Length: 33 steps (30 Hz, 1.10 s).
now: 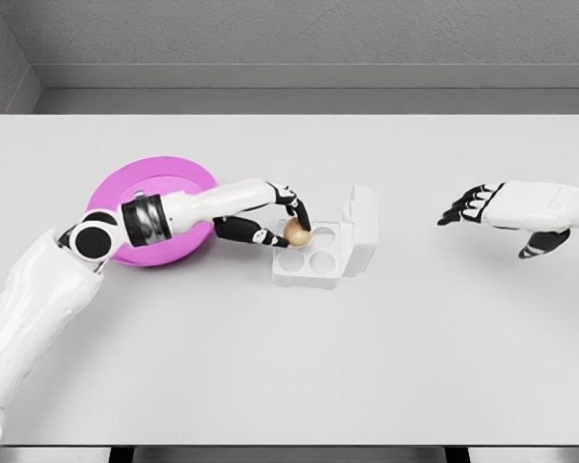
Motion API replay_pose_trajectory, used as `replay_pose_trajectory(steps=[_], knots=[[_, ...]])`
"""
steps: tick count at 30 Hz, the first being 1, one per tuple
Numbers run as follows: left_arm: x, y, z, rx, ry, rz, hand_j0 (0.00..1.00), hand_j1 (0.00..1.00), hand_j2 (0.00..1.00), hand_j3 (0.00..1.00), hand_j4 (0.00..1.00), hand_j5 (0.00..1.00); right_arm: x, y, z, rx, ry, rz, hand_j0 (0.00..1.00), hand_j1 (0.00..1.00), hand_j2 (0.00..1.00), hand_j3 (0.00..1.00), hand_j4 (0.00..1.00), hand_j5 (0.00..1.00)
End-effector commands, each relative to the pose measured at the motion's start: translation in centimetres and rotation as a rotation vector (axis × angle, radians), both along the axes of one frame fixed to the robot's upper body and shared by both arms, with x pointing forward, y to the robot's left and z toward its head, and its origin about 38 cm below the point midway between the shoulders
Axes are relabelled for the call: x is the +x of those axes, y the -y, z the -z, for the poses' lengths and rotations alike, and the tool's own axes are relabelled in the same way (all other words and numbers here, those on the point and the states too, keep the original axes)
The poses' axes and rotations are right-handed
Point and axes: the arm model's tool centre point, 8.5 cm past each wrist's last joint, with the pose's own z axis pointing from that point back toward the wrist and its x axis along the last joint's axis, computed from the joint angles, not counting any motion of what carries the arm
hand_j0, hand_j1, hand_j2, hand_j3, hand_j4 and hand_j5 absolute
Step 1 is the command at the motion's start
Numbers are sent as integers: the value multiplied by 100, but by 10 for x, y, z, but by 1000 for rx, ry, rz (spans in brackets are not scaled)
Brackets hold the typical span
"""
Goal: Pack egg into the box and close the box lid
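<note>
Table: broad pale grey tabletop (289, 367), grey wall behind, seen from the head camera.
Box: small white four-cup egg carton (314, 260), near the middle of the table, lid (361, 230) swung open and standing up along the right-hand side.
Egg: single brown egg (297, 232), pinched at the box's rear-left cup; seated in the cup or just above it, cannot tell.
Other cups: front two read as hollow; rear-right partly washed out, white on white.
Left hand (282, 220): reaching in from lower left, arm passing over the plate; thumb below and dark-tipped fingers (300, 208) curled over the top, closed around the egg.
Plate: round magenta plastic plate (147, 183), left of the box, partly hidden by the left forearm, not touching the box.
Right hand (497, 207): hovering well to the right of the box, fingers loosely spread toward the left, holding nothing.
</note>
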Motion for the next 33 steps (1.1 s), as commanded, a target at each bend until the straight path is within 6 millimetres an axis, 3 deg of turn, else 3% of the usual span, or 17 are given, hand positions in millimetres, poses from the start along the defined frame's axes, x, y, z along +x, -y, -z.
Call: replay_pose_trajectory(steps=[1, 13, 14, 16, 19, 28, 30, 33], knots=[[-1, -1, -4, -9, 6, 2, 52, 52, 52, 52, 52, 52, 0, 1, -1, 4, 0, 4, 100, 100, 100, 100, 100, 100], [-5, -2, 1, -8, -3, 3, 64, 64, 64, 64, 64, 64, 0, 0, -1, 4, 0, 3, 100, 100, 100, 100, 100, 100], [-5, -1, 0, -8, -1, 4, 71, 71, 71, 71, 71, 71, 0, 0, 0, 4, -1, 3, 100, 100, 100, 100, 100, 100], [-5, -2, 0, -8, -2, 1, 73, 73, 73, 73, 73, 73, 0, 0, 0, 4, -1, 3, 100, 100, 100, 100, 100, 100], [-3, -11, -2, 5, 3, -9, 75, 75, 75, 75, 75, 75, 0, 1, 0, 4, -2, 4, 100, 100, 100, 100, 100, 100], [-1, -11, -6, 1, 12, -11, 80, 80, 80, 80, 80, 80, 0, 0, -1, 4, 0, 3, 100, 100, 100, 100, 100, 100], [4, -27, -15, -14, 23, -44, 80, 80, 80, 80, 80, 80, 0, 0, -1, 4, 0, 3, 100, 100, 100, 100, 100, 100], [3, -35, -23, -24, 30, -45, 84, 84, 84, 84, 84, 84, -1, -3, -2, 5, 3, -6, 100, 100, 100, 100, 100, 100]])
